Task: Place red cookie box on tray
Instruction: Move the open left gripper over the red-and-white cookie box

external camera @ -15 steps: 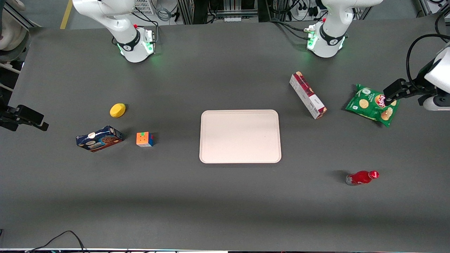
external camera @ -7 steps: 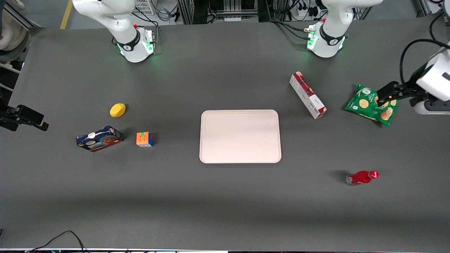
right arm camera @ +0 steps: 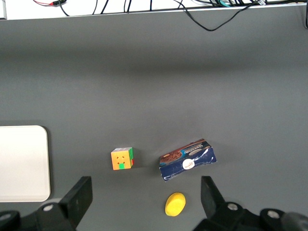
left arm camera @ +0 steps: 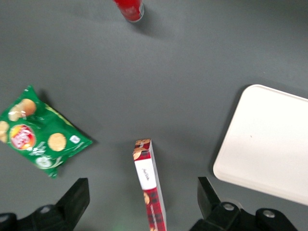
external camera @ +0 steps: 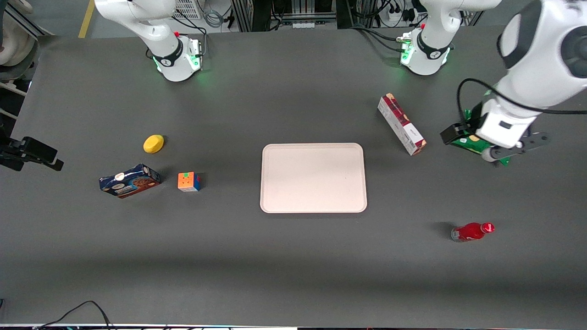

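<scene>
The claw hangs above the table toward the working arm's end, over the chip bag, which the arm largely covers in the front view. Its fingers stand wide apart and hold nothing; the wrist view shows the red box between them, on the table well below.

The red box lies flat on the table at a slant, between the tray and the chip bag, apart from both. One end points roughly toward the red bottle, the other away from it. Its white label faces up.

The tray sits flat near the table's middle with nothing on it. A red bottle lies on its side nearer the front camera than the chip bag. Toward the parked arm's end lie a blue box, a cube and a yellow lump.
</scene>
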Controlling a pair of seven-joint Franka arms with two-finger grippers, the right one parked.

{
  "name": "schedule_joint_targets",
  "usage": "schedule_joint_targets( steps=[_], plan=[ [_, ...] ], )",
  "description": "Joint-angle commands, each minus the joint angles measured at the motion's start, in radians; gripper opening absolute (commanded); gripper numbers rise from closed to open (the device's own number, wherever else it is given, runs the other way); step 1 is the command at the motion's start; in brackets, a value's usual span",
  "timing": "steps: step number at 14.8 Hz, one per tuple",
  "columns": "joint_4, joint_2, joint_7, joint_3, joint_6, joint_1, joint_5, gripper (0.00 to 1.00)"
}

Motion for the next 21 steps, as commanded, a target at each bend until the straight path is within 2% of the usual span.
schedule_joint_targets(
  steps=[1, 5, 9, 11, 14, 21],
  plan=[
    [-0.326, -0.175, -0.122, -0.036, 0.182, -0.006, -0.008, 1.00],
    [-0.550, -0.247, -0.240, -0.121, 0.334, -0.006, -0.009, 1.00],
    [-0.720, -0.249, -0.270, -0.136, 0.533, -0.032, -0.063, 1.00],
    [-0.808, -0.234, -0.300, -0.158, 0.674, -0.036, -0.064, 1.00],
    [-0.880, -0.204, -0.351, -0.214, 0.794, -0.037, -0.064, 1.00],
    [-0.948, -0.079, -0.359, -0.217, 1.020, -0.037, -0.064, 1.00]
  ],
)
